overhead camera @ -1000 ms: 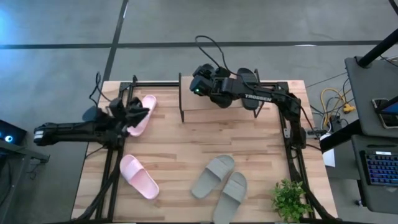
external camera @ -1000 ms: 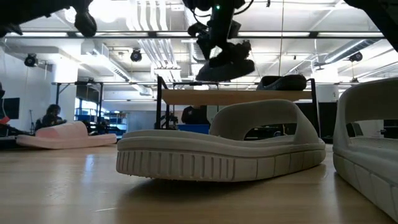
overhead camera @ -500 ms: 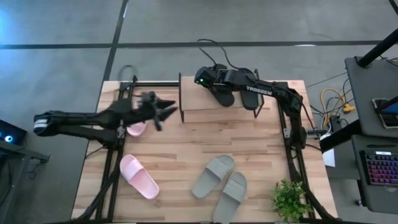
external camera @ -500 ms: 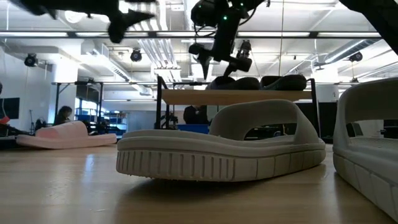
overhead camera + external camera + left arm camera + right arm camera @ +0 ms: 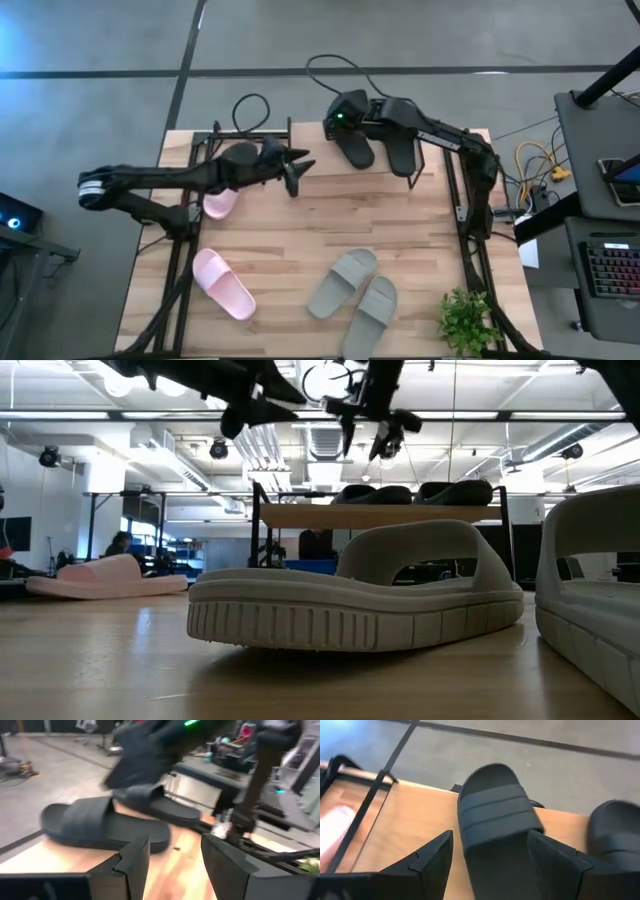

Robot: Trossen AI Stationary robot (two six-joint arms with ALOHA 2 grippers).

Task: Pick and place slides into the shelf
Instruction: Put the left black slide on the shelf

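Observation:
Two black slides [image 5: 355, 148] [image 5: 400, 150] lie side by side, soles down, on the shelf's [image 5: 326, 168] top board. My right gripper [image 5: 345, 118] hovers open just above the left one [image 5: 495, 815], its fingers on either side of it without touching. My left gripper [image 5: 297, 172] hangs open and empty at the shelf's left end, aimed at the black slides [image 5: 100, 822]. One pink slide [image 5: 220, 202] lies on the table, partly under my left arm; the other [image 5: 224, 284] lies near the front left. The grey-green pair [image 5: 343, 283] [image 5: 370, 313] rests at the front.
A small potted plant [image 5: 465, 322] stands at the table's front right corner. Black frame rails [image 5: 180, 270] run along the table's left and right sides. Bare wood lies between the shelf and the grey-green pair.
My right gripper has lowered the black slide onto the shelf board beside the other one, let go, rolled its wrist and risen. My left gripper has swung from the far pink slide toward the table's right, up to the shelf's left end; that slide stays on the table.

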